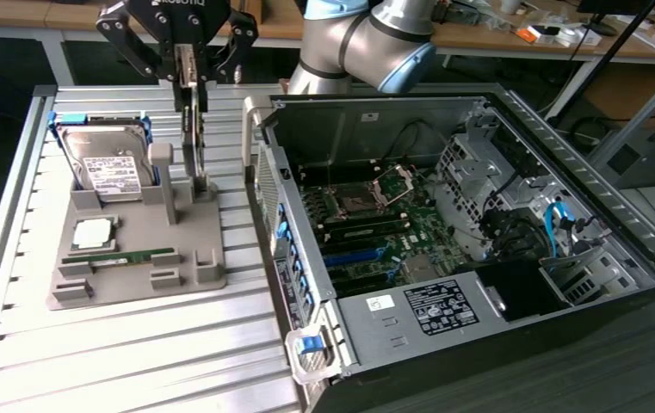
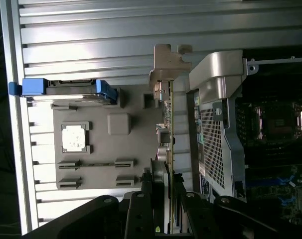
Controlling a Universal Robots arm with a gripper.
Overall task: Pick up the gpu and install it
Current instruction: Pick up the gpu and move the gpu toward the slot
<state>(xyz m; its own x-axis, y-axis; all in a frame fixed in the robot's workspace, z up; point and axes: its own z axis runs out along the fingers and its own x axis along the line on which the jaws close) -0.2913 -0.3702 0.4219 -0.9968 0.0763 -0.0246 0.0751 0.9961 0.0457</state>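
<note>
The gpu [image 1: 195, 138] hangs on edge as a thin upright card, its lower end down at the posts of the grey holder [image 1: 189, 258]. I cannot tell whether it has left the holder's slot. My gripper [image 1: 194, 76] is over it at the back of the table, shut on its upper edge. In the wrist view the gpu [image 2: 171, 124] runs edge-on away from my gripper [image 2: 168, 184], with its metal bracket [image 2: 163, 62] at the far end. The open computer case [image 1: 454, 215] lies to the exterior view's right, its motherboard [image 1: 385, 232] exposed.
The grey holder also carries a silver hard drive [image 1: 109, 159] in a blue frame, a square processor [image 1: 94, 231] and a slim green memory stick [image 1: 120, 255]. The case's side wall [image 2: 216, 124] stands close beside the card. The ribbed metal table [image 1: 132, 361] lies bare toward the front.
</note>
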